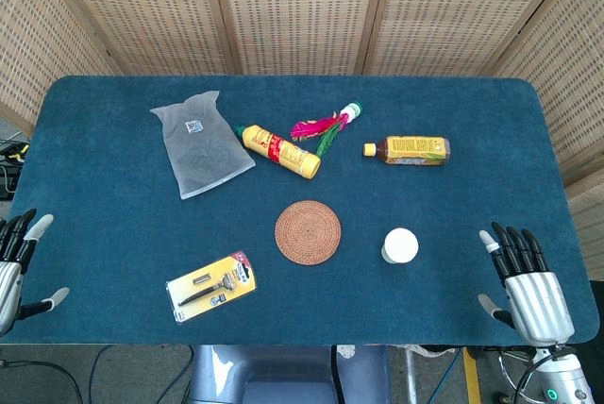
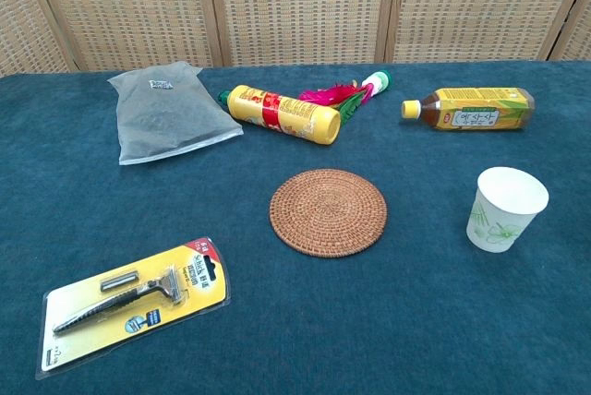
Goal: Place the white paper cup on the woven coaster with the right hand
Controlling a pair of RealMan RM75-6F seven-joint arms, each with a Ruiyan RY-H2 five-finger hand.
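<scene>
A white paper cup (image 1: 400,245) (image 2: 505,208) with a faint green print stands upright on the blue table, to the right of the round woven coaster (image 1: 308,231) (image 2: 328,210). The two do not touch. My right hand (image 1: 522,283) hovers at the table's front right edge, right of the cup, fingers straight and apart, holding nothing. At the front left edge my left hand (image 1: 17,262) shows partly, fingers spread and empty. The chest view shows neither hand.
Behind the coaster lie a yellow tube (image 1: 279,151), a pink-and-green feathered shuttlecock (image 1: 327,126) and a tea bottle (image 1: 407,150). A grey pouch (image 1: 200,143) lies back left; a packaged razor (image 1: 212,286) lies front left. Woven screens stand behind the blue table (image 1: 113,206).
</scene>
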